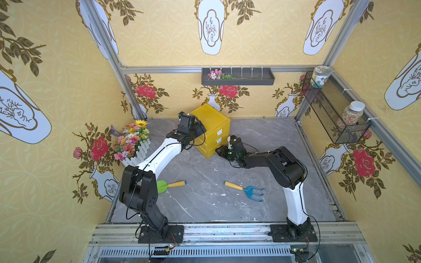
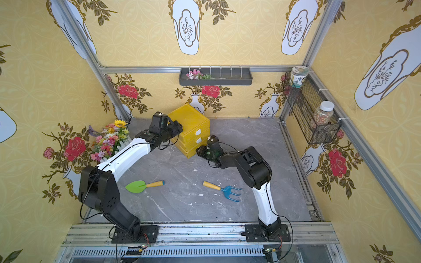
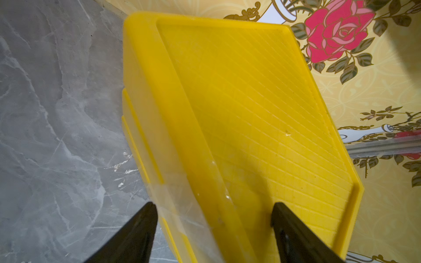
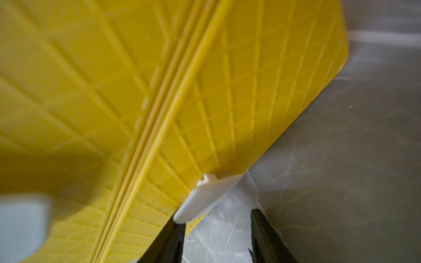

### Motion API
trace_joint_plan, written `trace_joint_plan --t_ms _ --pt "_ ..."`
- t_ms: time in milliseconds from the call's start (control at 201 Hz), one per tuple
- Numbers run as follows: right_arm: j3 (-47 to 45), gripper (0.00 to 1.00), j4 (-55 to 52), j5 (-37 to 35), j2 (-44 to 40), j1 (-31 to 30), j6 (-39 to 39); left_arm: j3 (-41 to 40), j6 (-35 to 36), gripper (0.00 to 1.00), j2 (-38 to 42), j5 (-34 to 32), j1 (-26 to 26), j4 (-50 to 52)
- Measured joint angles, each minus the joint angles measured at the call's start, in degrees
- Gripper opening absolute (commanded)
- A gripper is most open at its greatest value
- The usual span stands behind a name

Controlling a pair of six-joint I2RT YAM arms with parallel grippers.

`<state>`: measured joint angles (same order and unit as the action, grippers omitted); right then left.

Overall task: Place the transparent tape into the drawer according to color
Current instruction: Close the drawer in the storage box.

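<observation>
Diagonally set drawer cabinet (image 1: 211, 120), fronts facing right pincer (image 4: 217, 217) at lowest handle (image 4: 205, 198).

One drawer cabinet (image 1: 211, 118), one green trowel (image 1: 162, 186), one blue rake (image 1: 254, 193), two jars (image 1: 320, 77) (image 1: 350, 115).

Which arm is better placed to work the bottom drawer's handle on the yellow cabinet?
Right. The right gripper has its tips at the white handle of the bottom drawer. The left gripper straddles the top edge of the yellow cabinet, away from the handles, so it looks better suited to steadying.
</observation>
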<state>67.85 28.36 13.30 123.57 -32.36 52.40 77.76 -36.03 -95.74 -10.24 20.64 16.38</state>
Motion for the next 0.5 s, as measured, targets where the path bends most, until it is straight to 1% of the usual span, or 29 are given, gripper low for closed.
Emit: trace_joint_plan --t_ms 60,154,229,269,329,358,438,503 --pt "0.4 0.50 0.3 -0.2 0.5 -0.3 0.3 -0.3 -0.2 0.83 0.0 -0.1 0.0 -0.5" --pt "0.1 0.53 1.1 -0.2 0.5 -0.3 1.3 -0.7 -0.3 0.84 0.2 -0.2 0.0 -1.1" --pt "-1.2 0.59 1.9 -0.4 -0.3 -0.3 1.7 -0.9 -0.4 0.84 0.7 -0.1 0.0 -0.8" --pt "-2.4 0.64 1.8 -0.9 -1.5 -0.2 1.7 -1.0 -0.4 0.85 1.2 -0.1 0.0 -0.2" --pt "-4.2 0.72 1.6 -1.2 -3.7 0.1 1.7 -1.2 -0.2 0.88 2.3 -0.1 0.0 1.4" --pt "-5.2 0.74 1.6 -1.2 -4.9 0.4 1.7 -1.3 -0.2 0.90 2.9 -0.1 0.0 2.2" --pt "-8.2 0.82 1.6 -1.5 -8.5 1.3 1.5 -1.8 0.1 0.99 5.2 -0.1 0.0 5.3" --pt "-10.9 0.87 1.1 -1.6 -12.0 2.1 1.5 -2.4 0.3 1.00 7.6 -0.5 0.0 7.1"
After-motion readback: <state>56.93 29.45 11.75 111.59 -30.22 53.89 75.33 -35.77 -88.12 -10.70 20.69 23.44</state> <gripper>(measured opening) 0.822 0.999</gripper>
